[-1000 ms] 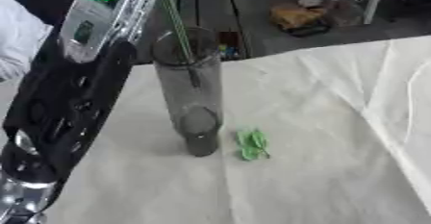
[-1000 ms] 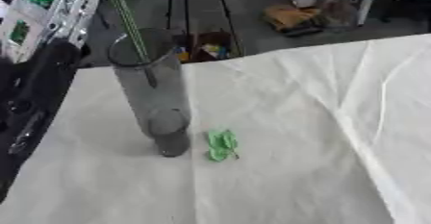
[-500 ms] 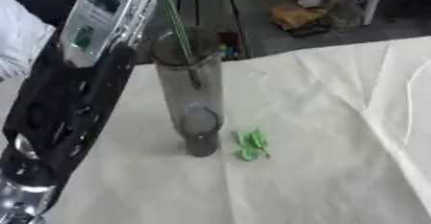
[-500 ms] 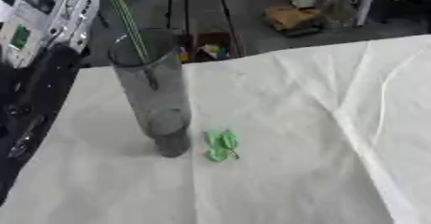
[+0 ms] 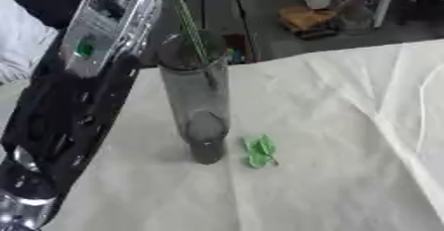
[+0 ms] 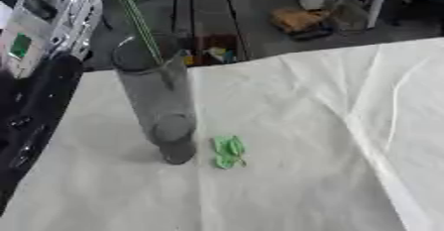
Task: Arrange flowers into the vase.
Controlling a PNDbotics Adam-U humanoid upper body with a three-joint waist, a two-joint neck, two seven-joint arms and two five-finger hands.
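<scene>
Inside the vase (image 5: pixel 197 101), the stem (image 5: pixel 188 19) has shifted to the right, still leaning

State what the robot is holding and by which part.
Cannot be told. The green stem runs from the vase up out of the picture, and neither hand shows; only the left arm is visible.

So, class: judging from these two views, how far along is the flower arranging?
Partly done. A thin green stem already passes through the mouth of the tall clear vase, which stands upright on the white cloth. The left arm reaches up beside the vase; its hand is out of view. Left over: a small green leaf piece lying beside the vase's base.
</scene>
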